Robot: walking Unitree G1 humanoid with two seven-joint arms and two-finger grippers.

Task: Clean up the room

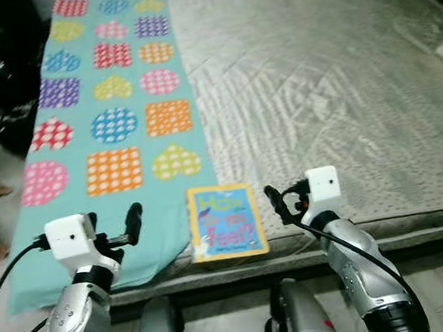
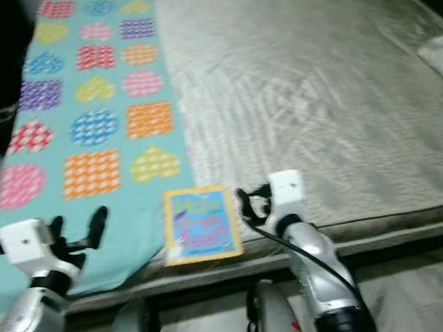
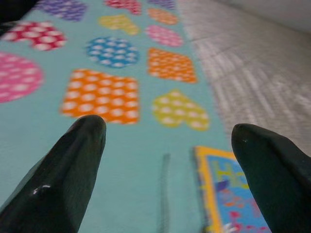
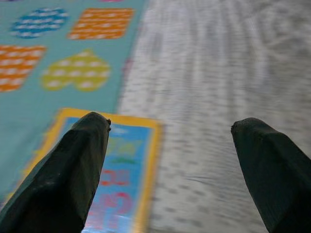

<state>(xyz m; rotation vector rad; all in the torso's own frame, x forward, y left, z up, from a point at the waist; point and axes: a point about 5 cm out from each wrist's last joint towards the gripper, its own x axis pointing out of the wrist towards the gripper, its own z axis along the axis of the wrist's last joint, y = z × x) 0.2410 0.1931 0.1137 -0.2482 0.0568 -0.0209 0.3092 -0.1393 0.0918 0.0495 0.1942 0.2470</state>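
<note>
Your left gripper [image 1: 134, 216] and right gripper [image 1: 277, 200] — both spread wide, empty — hover level over the mattress's [image 1: 317, 91] near edge. Between them lies the book [image 1: 225, 221]: flat, rectangular, yellow-bordered, glossy blue cover. Beside it — a teal blanket [image 1: 111, 106], dotted hearts and squares; mattress grey, quilted.

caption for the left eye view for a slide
Both grippers, left and right, open, flank a picture book at the mattress edge.
</note>
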